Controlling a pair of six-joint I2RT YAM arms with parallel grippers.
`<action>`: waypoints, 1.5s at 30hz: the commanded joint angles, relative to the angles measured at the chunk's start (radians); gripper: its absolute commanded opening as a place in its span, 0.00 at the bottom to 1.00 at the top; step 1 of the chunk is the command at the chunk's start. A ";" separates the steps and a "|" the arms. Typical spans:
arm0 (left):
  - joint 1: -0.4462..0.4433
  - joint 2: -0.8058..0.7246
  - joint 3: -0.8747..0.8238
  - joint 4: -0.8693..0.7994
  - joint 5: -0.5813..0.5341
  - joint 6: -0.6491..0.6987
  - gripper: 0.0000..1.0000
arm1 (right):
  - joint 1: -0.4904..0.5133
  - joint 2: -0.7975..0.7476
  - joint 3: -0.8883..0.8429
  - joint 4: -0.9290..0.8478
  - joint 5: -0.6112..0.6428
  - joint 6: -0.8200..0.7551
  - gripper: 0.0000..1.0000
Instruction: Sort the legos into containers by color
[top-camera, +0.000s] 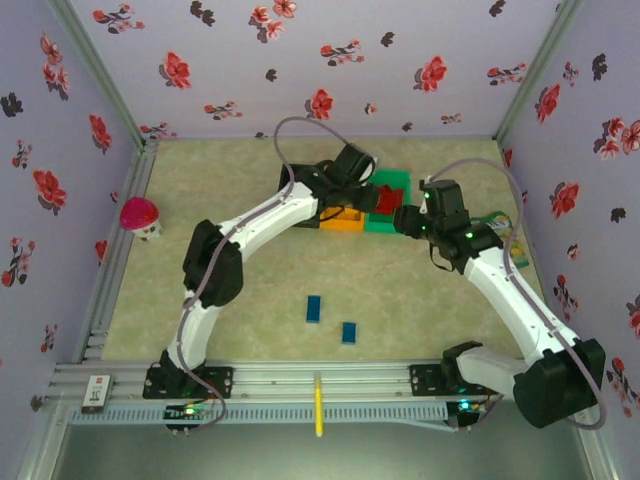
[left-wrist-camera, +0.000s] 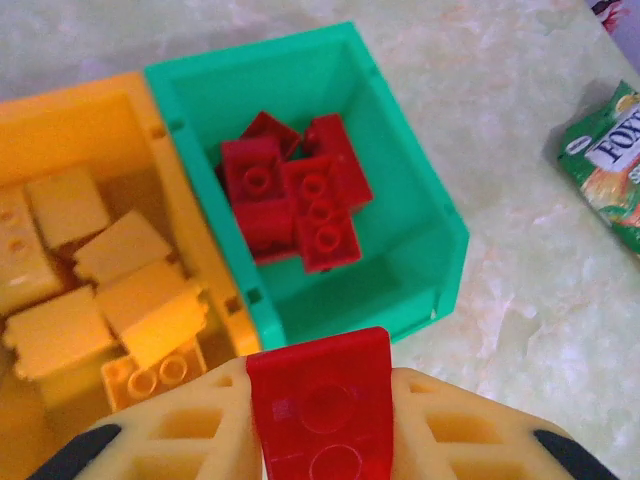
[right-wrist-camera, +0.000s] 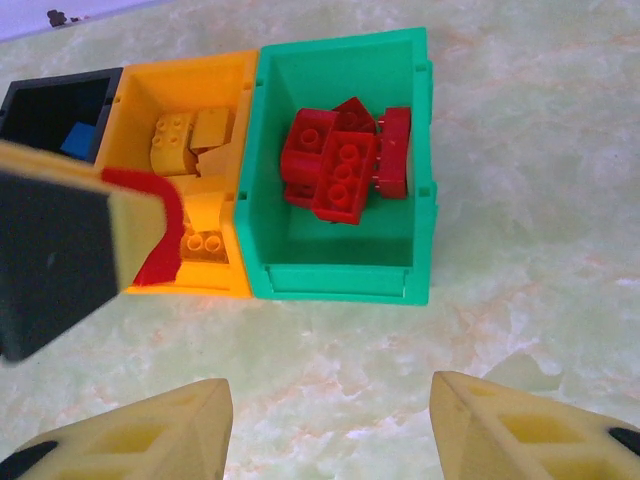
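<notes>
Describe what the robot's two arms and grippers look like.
Both the left arm and right arm have white link shells, black joint housings and a grey cable looping alongside. Green lights glow at the bases. The left gripper and right gripper have yellowish plastic fingers with lattice cut-outs.

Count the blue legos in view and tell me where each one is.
3 blue legos: one and another lie loose on the table in front of the arm bases, and a third sits inside the black bin, whose dark interior may hide more.
</notes>
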 joint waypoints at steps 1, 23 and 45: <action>0.015 0.088 0.114 -0.021 0.051 0.028 0.25 | -0.006 -0.039 0.014 -0.048 0.036 0.026 0.56; 0.100 0.112 0.068 0.317 0.117 0.009 0.70 | -0.008 -0.118 -0.063 -0.099 0.040 0.058 0.56; 0.098 -0.540 -0.717 0.284 -0.037 0.084 0.72 | 0.079 -0.058 -0.022 -0.161 -0.008 0.066 0.58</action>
